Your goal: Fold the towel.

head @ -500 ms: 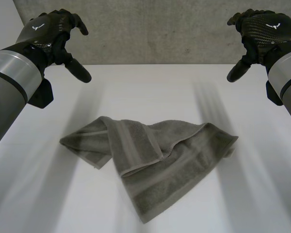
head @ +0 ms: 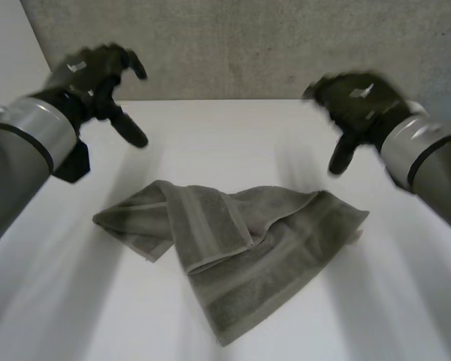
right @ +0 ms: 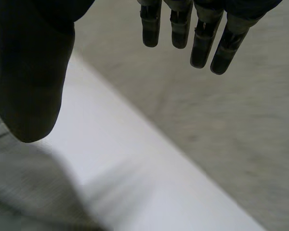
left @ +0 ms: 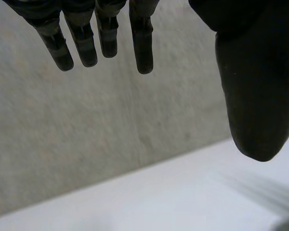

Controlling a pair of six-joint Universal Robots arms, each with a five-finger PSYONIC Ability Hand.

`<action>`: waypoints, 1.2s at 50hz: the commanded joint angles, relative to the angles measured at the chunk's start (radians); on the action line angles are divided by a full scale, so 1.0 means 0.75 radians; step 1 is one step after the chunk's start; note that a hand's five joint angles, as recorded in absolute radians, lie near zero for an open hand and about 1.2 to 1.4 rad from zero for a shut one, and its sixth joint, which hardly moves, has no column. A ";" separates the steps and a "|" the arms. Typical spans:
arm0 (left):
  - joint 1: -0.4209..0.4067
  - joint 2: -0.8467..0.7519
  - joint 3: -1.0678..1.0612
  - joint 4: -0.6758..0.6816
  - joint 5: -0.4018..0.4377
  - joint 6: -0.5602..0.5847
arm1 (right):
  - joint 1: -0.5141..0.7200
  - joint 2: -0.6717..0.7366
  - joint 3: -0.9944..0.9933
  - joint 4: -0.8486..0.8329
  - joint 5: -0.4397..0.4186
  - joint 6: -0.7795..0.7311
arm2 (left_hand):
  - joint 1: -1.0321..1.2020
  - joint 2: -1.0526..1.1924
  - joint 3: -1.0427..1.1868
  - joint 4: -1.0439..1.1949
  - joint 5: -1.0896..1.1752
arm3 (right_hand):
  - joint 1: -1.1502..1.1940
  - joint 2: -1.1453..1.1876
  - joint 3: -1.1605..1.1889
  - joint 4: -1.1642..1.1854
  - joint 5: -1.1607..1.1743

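Observation:
A grey-green towel (head: 233, 252) lies crumpled and loosely doubled over in the middle of the white table (head: 52, 301). My left hand (head: 98, 79) hovers above the table's far left, open and empty, well clear of the towel. My right hand (head: 357, 109) hangs open and empty above the far right, over the towel's right end. In the left wrist view my left hand's fingers (left: 103, 33) hang straight before the wall. In the right wrist view my right hand's fingers (right: 202, 36) are straight too, and a bit of the towel (right: 24, 192) lies beneath the thumb.
A grey concrete wall (head: 240, 45) stands right behind the table's far edge. Bare table (head: 406, 301) surrounds the towel on all sides.
My right hand has swung inward and down toward the towel's right end. My left hand has shifted slightly inward and down. The towel has not moved.

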 commanded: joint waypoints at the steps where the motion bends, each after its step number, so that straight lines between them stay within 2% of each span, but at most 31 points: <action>1: 0.020 -0.115 -0.090 -0.102 0.147 0.106 | 0.073 0.048 0.228 0.191 -0.274 -0.395 | -0.079 -0.066 -0.070 -0.079 -0.047 | -0.077 -0.107 -0.090 -0.099 -0.073; 5: 0.069 -0.206 -0.170 -0.100 0.161 0.259 | 0.106 0.054 0.355 0.079 -0.297 -0.416 | -0.075 -0.062 -0.066 -0.075 -0.043 | -0.063 -0.093 -0.076 -0.085 -0.060; 9: 0.090 -0.272 -0.200 -0.098 0.167 0.339 | 0.159 0.054 0.553 -0.154 -0.309 -0.416 | -0.079 -0.066 -0.070 -0.079 -0.047 | -0.063 -0.093 -0.076 -0.085 -0.060; 10: 0.090 -0.303 -0.207 -0.088 0.165 0.361 | 0.159 0.054 0.553 -0.154 -0.310 -0.416 | -0.079 -0.066 -0.070 -0.079 -0.047 | -0.063 -0.093 -0.076 -0.085 -0.060; 12: 0.092 -0.331 -0.211 -0.069 0.161 0.370 | 0.190 0.054 0.686 -0.295 -0.312 -0.416 | -0.079 -0.066 -0.070 -0.079 -0.047 | -0.047 -0.077 -0.061 -0.070 -0.044; 15: 0.092 -0.382 -0.215 -0.024 0.139 0.372 | 0.206 0.050 0.748 -0.361 -0.312 -0.416 | -0.079 -0.066 -0.070 -0.079 -0.047 | -0.032 -0.062 -0.045 -0.054 -0.028; 17: 0.094 -0.405 -0.217 0.000 0.124 0.372 | 0.241 0.048 0.841 -0.483 -0.312 -0.416 | -0.079 -0.066 -0.070 -0.079 -0.047 | -0.004 -0.034 -0.018 -0.027 -0.001; 23: 0.096 -0.460 -0.266 0.102 0.096 0.382 | 0.290 0.056 0.940 -0.645 -0.324 -0.418 | -0.071 -0.058 -0.062 -0.071 -0.039 | 0.093 0.063 0.080 0.071 0.097; 31: 0.096 -0.471 -0.311 0.137 0.096 0.386 | 0.343 0.123 0.962 -0.747 -0.371 -0.412 | -0.067 -0.054 -0.058 -0.068 -0.035 | 0.172 0.142 0.158 0.150 0.175; 39: 0.096 -0.518 -0.307 0.137 0.096 0.386 | 0.409 0.191 0.942 -0.846 -0.359 -0.410 | -0.060 -0.046 -0.050 -0.060 -0.027 | 0.250 0.220 0.237 0.228 0.253; 60: 0.096 -0.567 -0.305 0.137 0.092 0.388 | 0.454 0.291 0.828 -0.846 -0.350 -0.336 | -0.052 -0.038 -0.043 -0.052 -0.019 | 0.450 0.420 0.436 0.427 0.453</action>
